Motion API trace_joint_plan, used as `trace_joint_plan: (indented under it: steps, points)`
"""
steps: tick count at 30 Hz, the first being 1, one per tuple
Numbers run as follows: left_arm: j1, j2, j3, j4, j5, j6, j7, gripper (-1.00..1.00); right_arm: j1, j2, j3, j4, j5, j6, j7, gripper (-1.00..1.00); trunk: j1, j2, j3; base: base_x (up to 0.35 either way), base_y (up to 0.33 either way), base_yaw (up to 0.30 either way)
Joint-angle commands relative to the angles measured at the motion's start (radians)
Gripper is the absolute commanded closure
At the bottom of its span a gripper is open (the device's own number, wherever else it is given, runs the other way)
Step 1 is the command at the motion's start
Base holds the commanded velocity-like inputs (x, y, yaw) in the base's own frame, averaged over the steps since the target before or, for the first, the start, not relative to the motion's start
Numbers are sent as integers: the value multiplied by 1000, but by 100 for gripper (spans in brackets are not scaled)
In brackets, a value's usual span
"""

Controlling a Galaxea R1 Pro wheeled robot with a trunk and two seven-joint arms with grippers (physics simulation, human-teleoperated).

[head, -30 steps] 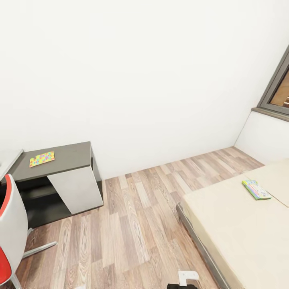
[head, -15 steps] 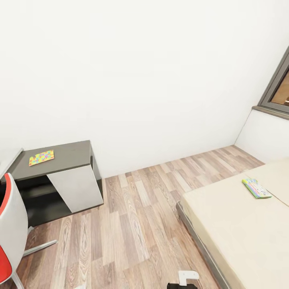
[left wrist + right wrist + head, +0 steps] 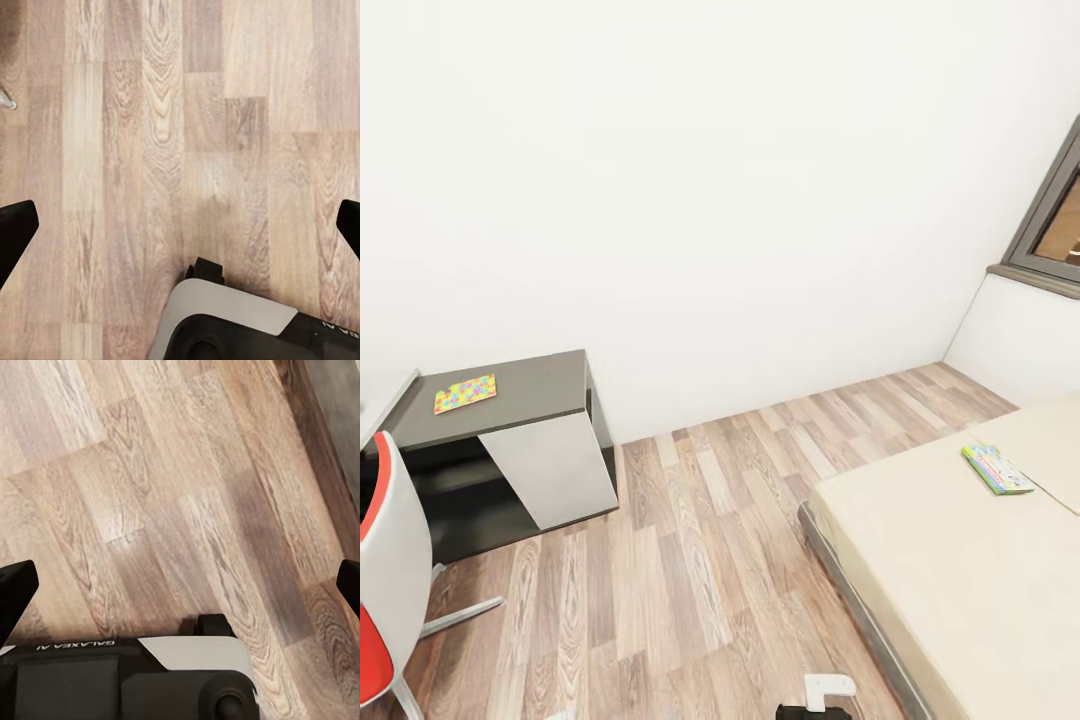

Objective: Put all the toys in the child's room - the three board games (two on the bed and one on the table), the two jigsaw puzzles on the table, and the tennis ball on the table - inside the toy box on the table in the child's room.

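Plainly, the robot is between places, with nothing in either claw: in the left wrist view the left gripper [image 3: 180, 225] has its dark fingertips spread to the two sides of the picture over bare plank floor [image 3: 690, 560], and the right gripper [image 3: 180, 585] hangs released in the same way, also over floor, with the robot's own grey-and-black base below it. Of the toys, one jigsaw puzzle [image 3: 464, 393] lies flat on the lower dark grey section of the table [image 3: 540, 390], near its left end, and one board game [image 3: 997, 469] lies on the bed [image 3: 940, 580], toward the far side near the wall under the window [image 3: 1055, 225]. The main risk from here, I judge, is in the approach to the bed: the game sits well in from the near edge, so a reach from too far off could push the flat box along the mattress instead of catching it, and driving in too close could knock the base against the thin grey frame (the chair [image 3: 385, 570] at the left also crowds the way back to the table). The puzzle is a thin sheet of bright interlocking pieces lying flush on a smooth top, which leaves little edge to grip. The game is a slim cardboard box with a printed green and white cover; the mattress is plain beige and looks soft; the floor is grained wood planks.
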Motion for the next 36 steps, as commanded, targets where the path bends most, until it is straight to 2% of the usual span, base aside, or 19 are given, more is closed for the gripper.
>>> trace_joint_plan:
  steps: [1,13,36]
  points:
    - [-1,0,-2,1,6,-4,1,-100,-1,0,3,0,1,0,-5,-100,0,-2,-2,0,0,0]
    - [-1,0,-2,1,6,-5,0,-100,0,0,3,0,1,0,-5,-100,0,-2,-12,0,0,0]
    - [-1,2,-7,0,1,-6,-13,-100,0,0,2,-29,-6,-22,-10,-100,0,-2,-12,0,0,0]
